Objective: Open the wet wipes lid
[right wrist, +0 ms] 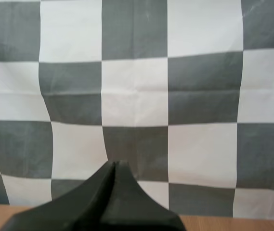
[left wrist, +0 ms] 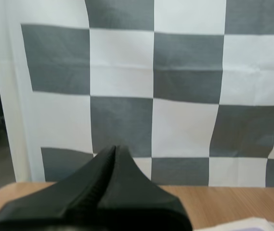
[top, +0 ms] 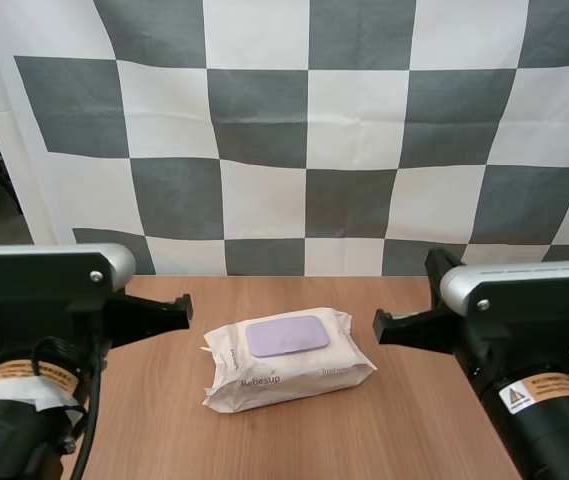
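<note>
A white pack of wet wipes (top: 289,358) lies flat in the middle of the wooden table (top: 414,420), its lilac lid (top: 286,336) down flat on top. My left gripper (top: 186,306) hovers to the left of the pack, tips pointing forward at the checkered cloth, apart from the pack. My right gripper (top: 378,327) hovers to the right of the pack, also apart. In the left wrist view the left gripper (left wrist: 115,148) forms one dark wedge, shut on nothing, and a corner of the pack (left wrist: 252,224) peeks in beside it. The right gripper (right wrist: 114,164) is likewise one shut wedge.
The table stretches bare around the pack, with free room in front of it and on both sides. Its far edge runs just behind the pack.
</note>
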### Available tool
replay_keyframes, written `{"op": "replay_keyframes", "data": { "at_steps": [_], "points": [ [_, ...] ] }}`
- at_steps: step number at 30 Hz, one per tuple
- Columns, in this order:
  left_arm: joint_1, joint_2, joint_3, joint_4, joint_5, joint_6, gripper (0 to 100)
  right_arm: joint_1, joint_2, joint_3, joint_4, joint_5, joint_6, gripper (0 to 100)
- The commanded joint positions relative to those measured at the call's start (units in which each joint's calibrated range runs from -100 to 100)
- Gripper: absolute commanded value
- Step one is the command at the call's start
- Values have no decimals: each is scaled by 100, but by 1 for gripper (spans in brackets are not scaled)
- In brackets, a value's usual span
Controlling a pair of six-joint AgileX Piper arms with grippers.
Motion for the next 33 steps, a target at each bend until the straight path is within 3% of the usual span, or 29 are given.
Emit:
{"op": "replay_keyframes", "data": {
  "at_steps": [1, 10, 14, 18, 21, 27, 33],
  "points": [
    [-6, 0, -536, 65, 520, 1, 0, -2, -1, -565, 7, 381, -1, 0],
    [-6, 0, -852, 66, 955, 124, 0, -2, -1, -879, 242, 1042, -32, 0],
    [-6, 0, -852, -533, 2000, 1763, 0, -2, -1, -1302, 103, 2445, -369, 0],
    [-6, 71, -852, -1503, 2979, 2815, 0, -2, 225, -1627, 72, 3184, -378, 0],
    [-6, 348, -852, -2024, 3423, 3396, 0, -2, 499, -1844, 33, 3421, -522, 0],
    [-6, 1316, -1001, -2139, 4167, 4020, 0, -2, 1091, -2214, 43, 4069, -1241, 0],
    [-6, 2581, -1001, -2476, 3677, 4603, 0, -2, 1715, -2570, 67, 4499, -1411, 0]
  ]
}}
